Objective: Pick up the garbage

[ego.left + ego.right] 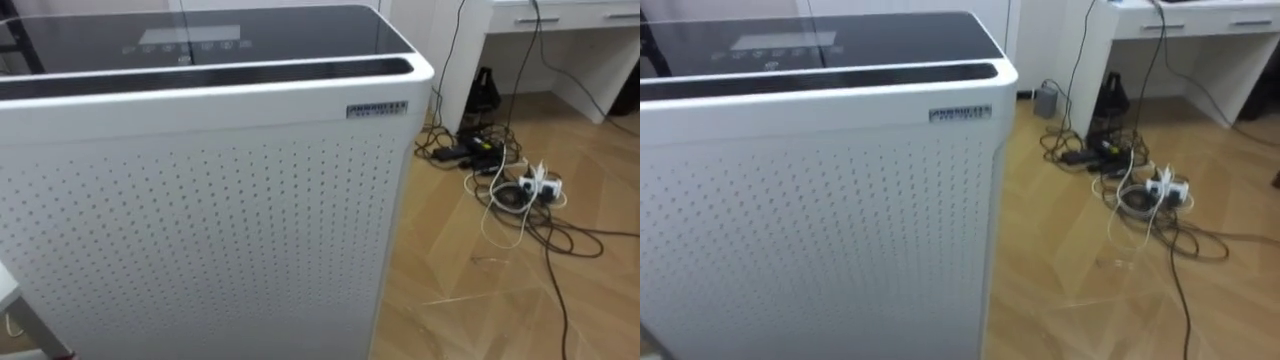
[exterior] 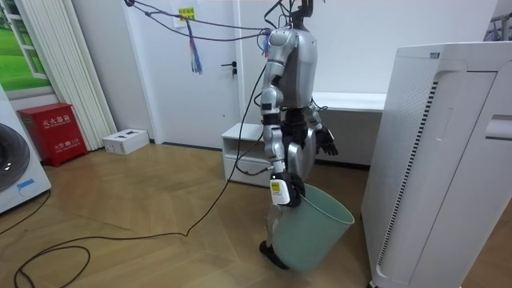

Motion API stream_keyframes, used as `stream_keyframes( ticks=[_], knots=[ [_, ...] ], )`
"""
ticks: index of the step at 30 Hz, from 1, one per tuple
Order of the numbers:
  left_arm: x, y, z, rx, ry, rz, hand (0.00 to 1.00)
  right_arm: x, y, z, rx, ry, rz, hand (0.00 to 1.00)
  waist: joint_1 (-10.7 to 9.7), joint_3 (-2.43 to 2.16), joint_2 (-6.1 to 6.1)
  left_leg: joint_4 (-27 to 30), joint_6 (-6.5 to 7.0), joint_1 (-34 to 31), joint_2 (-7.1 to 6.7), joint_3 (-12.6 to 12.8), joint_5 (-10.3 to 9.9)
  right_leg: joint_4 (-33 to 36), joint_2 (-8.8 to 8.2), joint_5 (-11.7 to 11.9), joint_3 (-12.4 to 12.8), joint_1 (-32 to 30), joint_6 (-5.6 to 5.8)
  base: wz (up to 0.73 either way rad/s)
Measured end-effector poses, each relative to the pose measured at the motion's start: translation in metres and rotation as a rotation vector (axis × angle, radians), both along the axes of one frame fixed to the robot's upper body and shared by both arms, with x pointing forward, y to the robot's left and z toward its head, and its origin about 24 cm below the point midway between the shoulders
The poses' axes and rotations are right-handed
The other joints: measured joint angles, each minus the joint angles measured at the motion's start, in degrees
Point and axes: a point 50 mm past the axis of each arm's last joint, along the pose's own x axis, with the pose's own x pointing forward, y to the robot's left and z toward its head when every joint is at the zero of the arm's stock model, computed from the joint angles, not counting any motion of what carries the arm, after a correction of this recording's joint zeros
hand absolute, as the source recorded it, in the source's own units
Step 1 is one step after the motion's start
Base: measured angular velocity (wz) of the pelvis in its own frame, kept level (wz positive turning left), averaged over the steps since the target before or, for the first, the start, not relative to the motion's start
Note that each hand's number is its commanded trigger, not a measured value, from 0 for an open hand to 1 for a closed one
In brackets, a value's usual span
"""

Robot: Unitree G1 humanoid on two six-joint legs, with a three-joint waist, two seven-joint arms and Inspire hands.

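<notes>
Here the robot stands on the wooden floor [image 2: 144,208] facing a tall white air purifier [image 2: 436,160]. Its right hand [image 2: 284,190] hangs low at its side, clasped on the rim of a pale green bin [image 2: 316,232] that tilts beside its legs, mouth up and towards the purifier. The left hand [image 2: 326,142] is at waist height, above and apart from the bin, fingers loosely spread and holding nothing, while a tangle of cables [image 1: 510,190] lies on the floor beside the purifier, near a white desk [image 1: 560,15].

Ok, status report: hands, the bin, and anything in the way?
Right hand shut on green bin rim, bin tilted low by its legs. Left hand open, free at waist. White air purifier directly ahead; cable tangle right of it.
</notes>
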Motion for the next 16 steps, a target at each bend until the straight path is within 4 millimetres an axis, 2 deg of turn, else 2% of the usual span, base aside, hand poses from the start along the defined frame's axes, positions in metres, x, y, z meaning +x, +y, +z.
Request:
stream_keyframes(
  ticks=[5,16],
  knots=[
    [-0.012,0.003,-0.001,0.010,0.045,0.049,0.00,-0.004,0.000,-0.001,0.017,0.011,-0.039,1.00,-0.12,-0.03,0.10,0.06,-0.05,0.06,0.06,0.17,-0.03,-0.14,0.12,0.00,0.13,0.12,0.00,0.00],
    [-0.047,-0.005,-0.010,0.022,0.237,0.135,0.00,-0.016,0.004,-0.005,0.050,0.065,-0.135,1.00,0.20,0.16,0.48,-0.09,-0.58,2.65,0.73,0.98,-0.98,-0.82,1.19,-0.02,2.66,2.18,-0.09,-0.08]
  ],
)
